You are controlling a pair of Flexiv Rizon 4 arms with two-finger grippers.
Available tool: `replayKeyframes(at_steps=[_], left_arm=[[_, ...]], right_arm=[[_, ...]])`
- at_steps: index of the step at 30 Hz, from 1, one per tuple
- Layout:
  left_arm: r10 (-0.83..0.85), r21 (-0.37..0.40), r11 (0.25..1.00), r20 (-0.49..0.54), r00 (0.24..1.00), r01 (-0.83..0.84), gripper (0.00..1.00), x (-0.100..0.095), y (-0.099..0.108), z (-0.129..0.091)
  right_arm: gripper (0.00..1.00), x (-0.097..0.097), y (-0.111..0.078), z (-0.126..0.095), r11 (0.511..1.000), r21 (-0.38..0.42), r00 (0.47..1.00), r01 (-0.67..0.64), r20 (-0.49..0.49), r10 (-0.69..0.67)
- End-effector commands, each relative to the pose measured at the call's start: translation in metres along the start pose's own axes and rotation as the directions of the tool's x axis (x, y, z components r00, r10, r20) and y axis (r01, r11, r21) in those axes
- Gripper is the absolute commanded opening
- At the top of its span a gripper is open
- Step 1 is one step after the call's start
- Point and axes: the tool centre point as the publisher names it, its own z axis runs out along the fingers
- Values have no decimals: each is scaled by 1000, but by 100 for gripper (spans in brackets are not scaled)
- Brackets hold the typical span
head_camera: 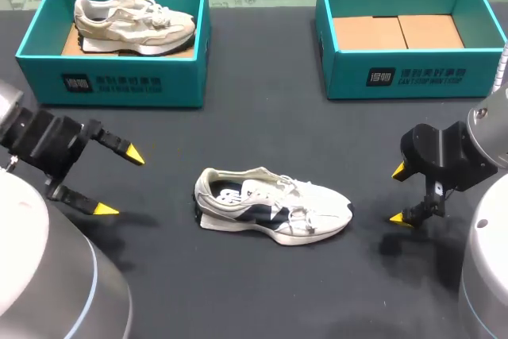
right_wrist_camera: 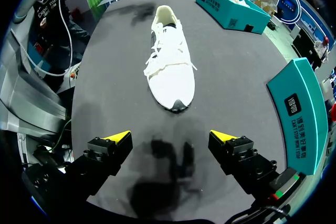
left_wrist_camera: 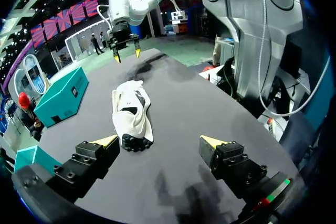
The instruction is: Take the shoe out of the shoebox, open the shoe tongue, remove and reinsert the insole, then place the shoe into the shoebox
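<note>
The white shoe's (head_camera: 274,204) insole is hidden; left hand (head_camera: 121,182) and right hand (head_camera: 400,194) gape beside it. Beyond it, left shoebox (head_camera: 119,85) holds a beige shoe (head_camera: 131,20), right shoebox (head_camera: 413,73) cardboard (head_camera: 397,32).

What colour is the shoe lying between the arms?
The shoe is white with dark side panels; clearest in head view.

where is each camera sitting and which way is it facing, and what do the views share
Head view: fixed above and behind the robot, looking down on the table; left gripper and right gripper, both open, flank the white shoe.
Left wrist view: on the left wrist, facing the shoe's heel; its own gripper shows, the right gripper beyond.
Right wrist view: on the right wrist, facing the shoe's toe; its own gripper shows.
Shared: all three show the white shoe; the wrist views face each other.
</note>
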Motion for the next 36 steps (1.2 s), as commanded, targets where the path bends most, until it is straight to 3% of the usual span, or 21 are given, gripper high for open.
replayKeyframes(at_steps=[1, 5, 14, 29, 36], left_arm=[[-17, 150, 988, -19, 1000, 20, 100, -7, 26, 10], [-52, 229, 972, -41, 998, 60, 100, -9, 35, 17], [-92, 265, 959, -52, 994, 103, 100, -4, 43, 19], [-247, 349, 906, -24, 969, 240, 100, 7, 91, 24], [-266, 351, 903, 7, 964, 247, 100, 5, 93, 25]], right_arm=[[100, 2, 0, 0, 1000, 1, 1000, 0, 3, 0], [100, 2, 0, 0, 1000, 1, 1000, 0, 3, 0], [100, 2, 0, 0, 1000, 1, 1000, 0, 3, 0], [100, 2, 0, 0, 1000, 1, 1000, 0, 3, 0], [100, 2, 0, 0, 1000, 1, 1000, 0, 3, 0]])
